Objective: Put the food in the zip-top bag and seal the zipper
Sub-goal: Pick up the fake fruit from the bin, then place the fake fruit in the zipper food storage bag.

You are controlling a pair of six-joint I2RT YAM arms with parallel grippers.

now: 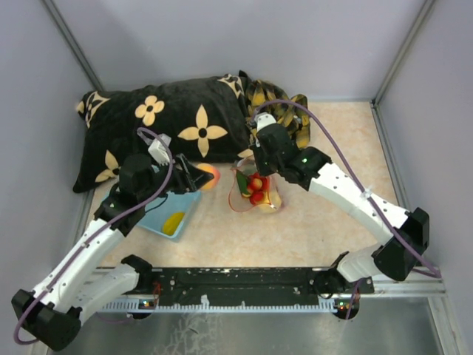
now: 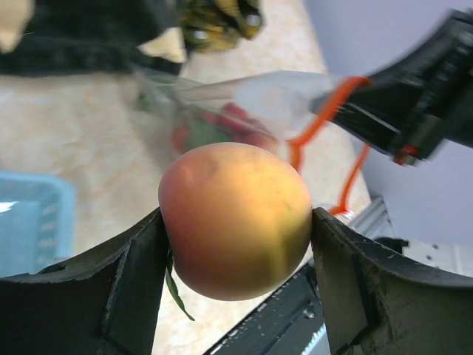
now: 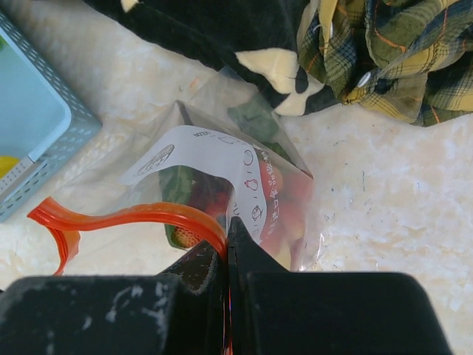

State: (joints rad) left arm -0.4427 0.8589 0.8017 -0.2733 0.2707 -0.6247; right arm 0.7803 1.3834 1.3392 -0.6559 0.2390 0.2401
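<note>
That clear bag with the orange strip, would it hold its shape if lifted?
Probably not: its zipper bends in a wave, so the bag looks floppy. With food inside, it would likely sag downward.

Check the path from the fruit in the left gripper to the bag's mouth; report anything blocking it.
Nothing visible blocks it: only bare table lies between the round fruit in the left gripper and the bag, whose zipper the right gripper pinches.
</note>
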